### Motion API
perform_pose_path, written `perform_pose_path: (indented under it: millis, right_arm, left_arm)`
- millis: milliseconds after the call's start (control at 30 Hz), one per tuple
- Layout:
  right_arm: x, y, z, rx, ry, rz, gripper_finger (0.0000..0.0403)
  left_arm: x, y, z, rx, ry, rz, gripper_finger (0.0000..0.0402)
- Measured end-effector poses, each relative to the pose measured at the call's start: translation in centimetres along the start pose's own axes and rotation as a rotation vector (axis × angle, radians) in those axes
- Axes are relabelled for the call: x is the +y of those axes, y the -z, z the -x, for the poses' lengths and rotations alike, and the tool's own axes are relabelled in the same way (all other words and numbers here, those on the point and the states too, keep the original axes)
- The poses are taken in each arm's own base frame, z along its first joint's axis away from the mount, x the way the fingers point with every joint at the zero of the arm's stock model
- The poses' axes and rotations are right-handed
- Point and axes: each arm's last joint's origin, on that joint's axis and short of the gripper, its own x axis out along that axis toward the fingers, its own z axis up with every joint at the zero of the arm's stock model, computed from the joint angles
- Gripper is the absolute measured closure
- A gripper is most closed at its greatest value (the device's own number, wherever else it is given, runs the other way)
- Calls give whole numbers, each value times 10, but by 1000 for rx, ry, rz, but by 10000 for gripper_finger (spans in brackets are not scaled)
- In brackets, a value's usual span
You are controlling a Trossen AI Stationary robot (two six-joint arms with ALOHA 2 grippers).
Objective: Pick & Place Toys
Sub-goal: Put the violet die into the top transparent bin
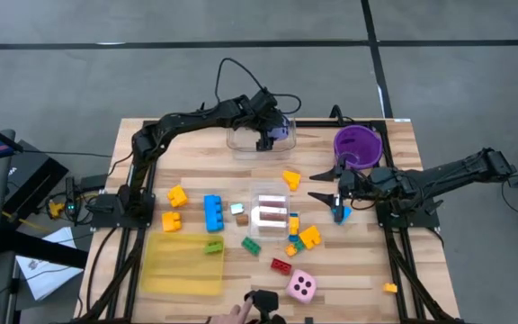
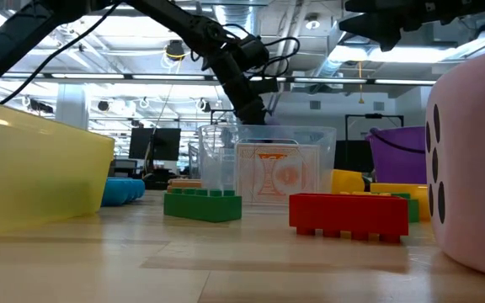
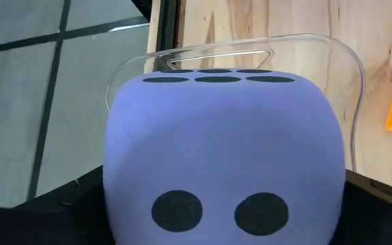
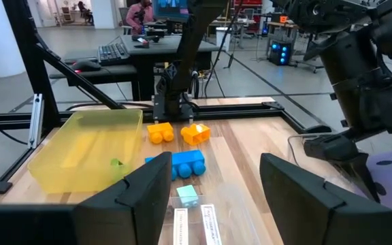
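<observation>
A purple dotted dice [image 3: 223, 136] sits between the fingers of my left gripper [image 1: 275, 137], over the right end of a clear box [image 1: 245, 142] at the table's far middle. The box's rim [image 3: 250, 42] shows just beyond the dice. My right gripper [image 1: 318, 186] hovers open at the table's right, pointing left, with nothing between its fingers [image 4: 135, 197]. Loose toys lie on the table's middle: a blue brick [image 1: 213, 212], yellow pieces [image 1: 177, 195], green bricks [image 1: 251, 245], a red brick [image 1: 281, 265] and a pink dice [image 1: 301, 286]. My left gripper is opening around the purple dice, one finger on each side, coming slanting down from the table's left. The two-dot face looks back at the wrist. Whether the dice touches the box's floor, I cannot tell.
A yellow translucent tray [image 1: 183, 265] stands at the near left. A small clear box with cards [image 1: 270, 211] is in the middle, and a purple bowl [image 1: 358, 144] at the far right. A person's hand [image 1: 236, 313] shows at the near edge.
</observation>
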Motion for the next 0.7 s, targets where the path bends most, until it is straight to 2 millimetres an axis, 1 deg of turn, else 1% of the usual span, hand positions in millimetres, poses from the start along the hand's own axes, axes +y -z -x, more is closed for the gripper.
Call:
perform_pose_path:
  millis: [300,467,700]
  right_arm:
    - [0,0,0,2,0,1,186]
    - [0,0,0,3,0,1,186]
    - [0,0,0,3,0,1,186]
  left_arm:
    - [-1,-1,0,-1,0,20,6]
    - [-4,-3,0,-8,3,14,4]
    - [-4,-4,0,-20,-3,21,2]
